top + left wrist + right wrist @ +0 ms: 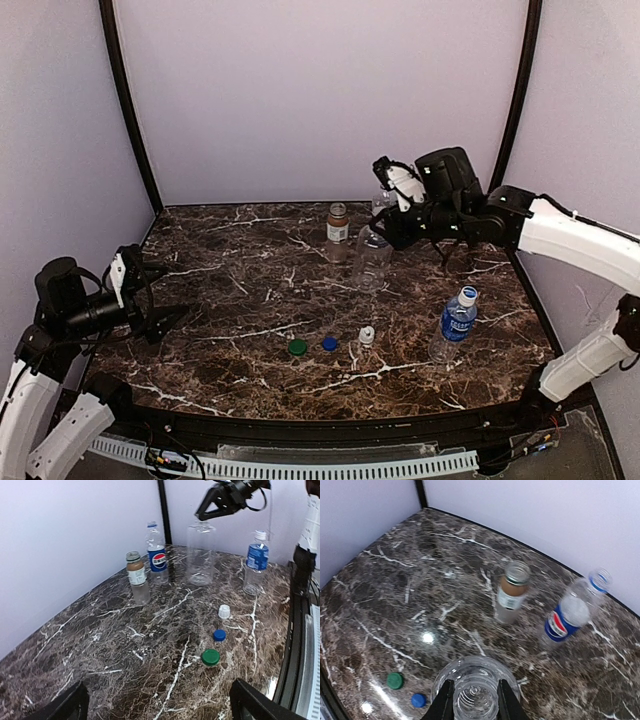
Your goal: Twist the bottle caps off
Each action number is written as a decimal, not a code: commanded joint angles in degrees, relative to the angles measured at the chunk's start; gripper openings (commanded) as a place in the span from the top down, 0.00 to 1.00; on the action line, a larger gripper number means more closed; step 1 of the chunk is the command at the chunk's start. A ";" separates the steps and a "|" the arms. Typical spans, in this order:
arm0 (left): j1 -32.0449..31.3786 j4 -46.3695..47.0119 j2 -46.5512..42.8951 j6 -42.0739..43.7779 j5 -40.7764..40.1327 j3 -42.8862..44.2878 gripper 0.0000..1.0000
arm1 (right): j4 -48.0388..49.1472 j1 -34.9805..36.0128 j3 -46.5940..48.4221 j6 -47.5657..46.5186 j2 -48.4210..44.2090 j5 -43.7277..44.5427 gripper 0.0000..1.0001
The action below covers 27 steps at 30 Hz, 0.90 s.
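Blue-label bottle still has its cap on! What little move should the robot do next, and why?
Probably the right gripper should open and let go of the plain clear bottle. It is shut on that bottle's neck, whose mouth is already open, and the green cap, blue cap and white cap lie loose. Only the blue-label bottle is capped.

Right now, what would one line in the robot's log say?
left hand: open, empty | right hand: shut on plain clear bottle | lying loose: green cap, blue cap, white cap | blue-label bottle: capped
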 commanded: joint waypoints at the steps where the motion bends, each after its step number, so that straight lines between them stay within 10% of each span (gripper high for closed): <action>1: 2.66 10.65 -0.93 -13.68 -6.56 -4.77 0.01 | -1.48 -9.83 -5.40 3.74 -4.25 4.21 1.00; 11: 7.08 13.69 -2.98 -20.28 -13.87 -11.46 0.01 | 12.44 -30.45 -4.05 -0.39 7.04 -3.65 1.00; 27: 7.81 13.25 -2.50 -19.00 -12.57 -12.99 0.01 | 13.33 -31.74 1.85 -4.63 19.23 1.85 1.00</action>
